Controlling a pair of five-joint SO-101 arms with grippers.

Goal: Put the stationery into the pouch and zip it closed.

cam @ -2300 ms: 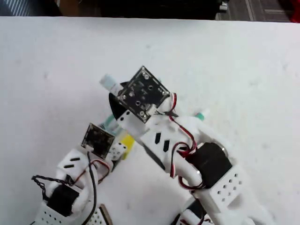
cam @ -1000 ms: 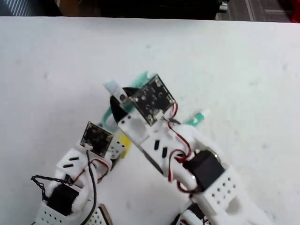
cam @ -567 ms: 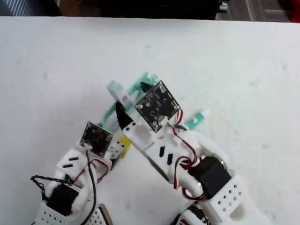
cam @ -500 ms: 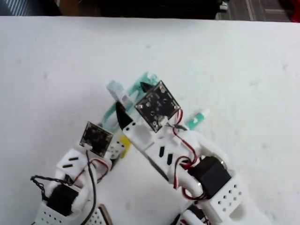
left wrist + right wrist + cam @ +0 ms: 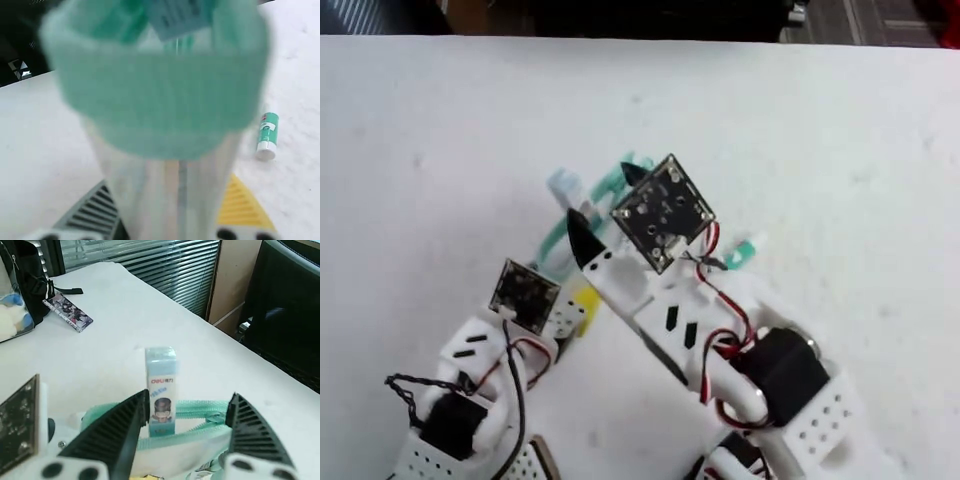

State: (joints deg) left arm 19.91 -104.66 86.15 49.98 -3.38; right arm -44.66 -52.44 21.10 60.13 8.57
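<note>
so the left gripper [image 5: 167, 205] sits low by the desk's [image 5: 840, 120] near edge, clamped on the pouch [image 5: 160, 100]. A glue stick [image 5: 745, 250] lies loose to the right. Mid-desk, the right gripper [image 5: 190, 396] angles in, spread wide and empty, straddling the eraser [image 5: 161, 390] poking out of the pouch.

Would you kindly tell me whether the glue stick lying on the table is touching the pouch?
Apart. The left wrist view shows a strip of bare table between the glue stick and the pouch.
</note>
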